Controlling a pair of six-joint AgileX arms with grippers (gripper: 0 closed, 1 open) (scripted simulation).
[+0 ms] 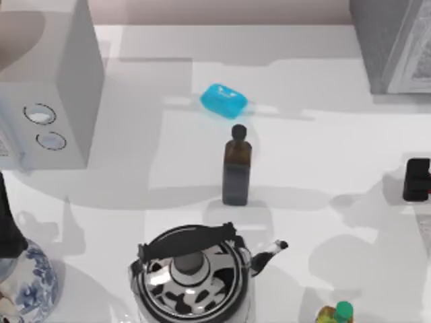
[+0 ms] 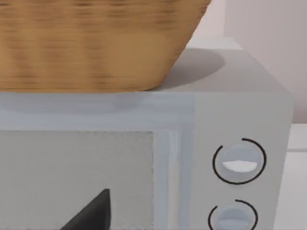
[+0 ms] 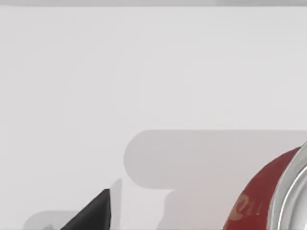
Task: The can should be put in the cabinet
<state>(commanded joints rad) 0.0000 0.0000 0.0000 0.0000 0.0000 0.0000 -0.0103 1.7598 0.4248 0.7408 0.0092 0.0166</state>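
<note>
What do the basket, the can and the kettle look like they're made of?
The basket looks like woven wicker: tan with a fine ribbed weave. The can seems to be painted metal, red with a bare silvery rim. The kettle looks like glossy enamel or ceramic, with black-and-white patches and bright highlights.

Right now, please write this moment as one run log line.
can: on table near right gripper, not gripped | cabinet: top view's far right | right gripper: right edge | left arm: at white box
</note>
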